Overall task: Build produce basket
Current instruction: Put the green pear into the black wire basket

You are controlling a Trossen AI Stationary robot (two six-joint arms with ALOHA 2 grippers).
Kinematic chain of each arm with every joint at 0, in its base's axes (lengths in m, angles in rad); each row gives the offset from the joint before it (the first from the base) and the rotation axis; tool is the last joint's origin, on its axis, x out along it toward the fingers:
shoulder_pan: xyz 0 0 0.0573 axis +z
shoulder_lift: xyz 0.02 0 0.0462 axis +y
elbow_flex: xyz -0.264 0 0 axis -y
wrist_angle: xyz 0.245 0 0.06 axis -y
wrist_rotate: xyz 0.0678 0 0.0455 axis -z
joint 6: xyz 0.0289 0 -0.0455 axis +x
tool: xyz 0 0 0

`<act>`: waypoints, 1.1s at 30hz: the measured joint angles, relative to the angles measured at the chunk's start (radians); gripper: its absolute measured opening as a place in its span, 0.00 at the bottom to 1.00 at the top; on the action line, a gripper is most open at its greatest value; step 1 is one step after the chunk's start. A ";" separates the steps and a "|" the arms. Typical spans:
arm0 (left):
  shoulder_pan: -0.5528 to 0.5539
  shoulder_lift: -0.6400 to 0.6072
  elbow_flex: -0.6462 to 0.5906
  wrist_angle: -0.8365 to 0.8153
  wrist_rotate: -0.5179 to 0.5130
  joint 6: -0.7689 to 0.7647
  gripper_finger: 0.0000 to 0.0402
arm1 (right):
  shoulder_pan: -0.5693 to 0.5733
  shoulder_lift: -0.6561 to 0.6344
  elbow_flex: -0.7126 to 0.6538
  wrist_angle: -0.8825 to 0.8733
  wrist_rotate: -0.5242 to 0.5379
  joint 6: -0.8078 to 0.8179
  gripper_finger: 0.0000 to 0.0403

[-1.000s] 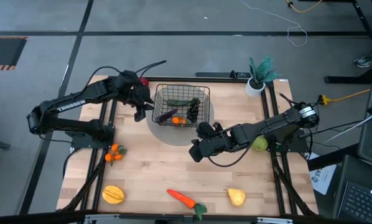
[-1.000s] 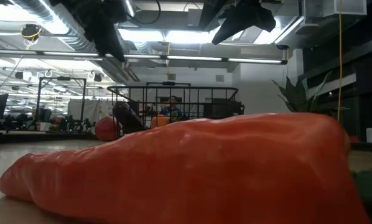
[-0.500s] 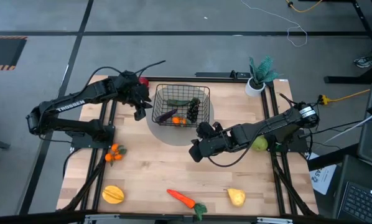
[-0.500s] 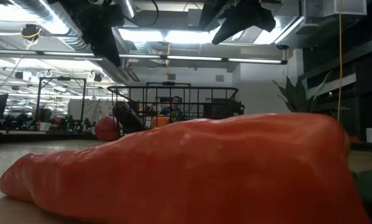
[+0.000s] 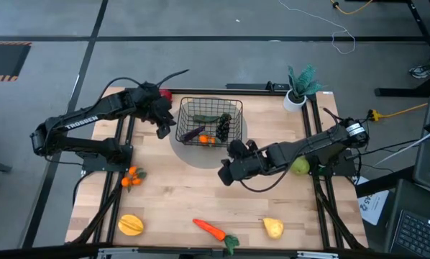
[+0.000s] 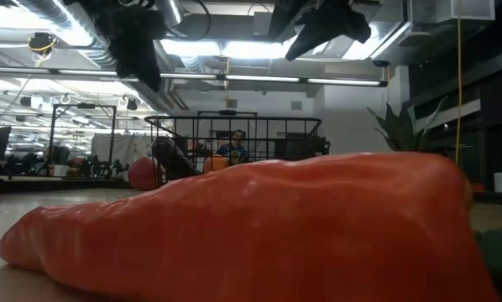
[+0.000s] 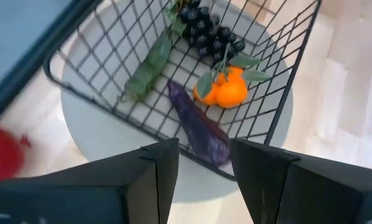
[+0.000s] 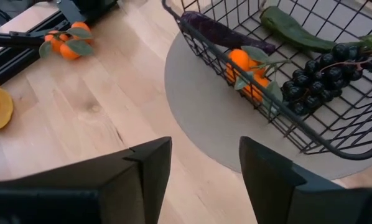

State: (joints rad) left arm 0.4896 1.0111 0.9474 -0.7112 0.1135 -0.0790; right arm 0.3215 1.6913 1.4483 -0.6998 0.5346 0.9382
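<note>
The basket (image 5: pixel 210 120) stands on a grey round mat (image 5: pixel 200 150) at the far middle of the table (image 5: pixel 179 194), and it holds the eggplant (image 7: pixel 198 127), the grapes (image 7: pixel 208 34), the cucumber (image 7: pixel 150 65) and small oranges (image 7: pixel 226 90). The left gripper (image 5: pixel 162 124) hangs just beside the basket's left wall with its fingers spread and empty (a red apple (image 5: pixel 165 94) lies close behind it). The right gripper (image 5: pixel 228 173) hovers near the mat's front edge, fingers also apart and holding nothing, while the carrot (image 5: pixel 210 229), the pear (image 5: pixel 273 228), a yellow-orange fruit (image 5: pixel 131 225) and more oranges (image 5: pixel 132 176) lie on the wood well apart from the basket.
</note>
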 joint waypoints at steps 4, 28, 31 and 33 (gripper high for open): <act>-0.013 0.000 0.000 -0.052 -0.010 -0.023 0.33 | -0.006 0.000 0.000 0.000 -0.007 0.002 0.44; -0.094 0.004 0.000 -0.093 -0.206 0.053 0.33 | -0.019 -0.020 0.084 -0.455 -0.538 0.153 0.44; -0.094 0.004 0.000 -0.088 -0.206 0.035 0.33 | -0.015 -0.020 0.091 -0.632 -0.538 0.356 0.44; -0.094 0.004 0.000 -0.087 -0.206 0.029 0.33 | -0.002 -0.019 0.076 -0.708 -0.558 0.551 0.44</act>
State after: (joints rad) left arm 0.3958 1.0153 0.9474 -0.7986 -0.0921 -0.0503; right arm 0.3193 1.6720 1.5239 -1.4083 -0.0235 1.4893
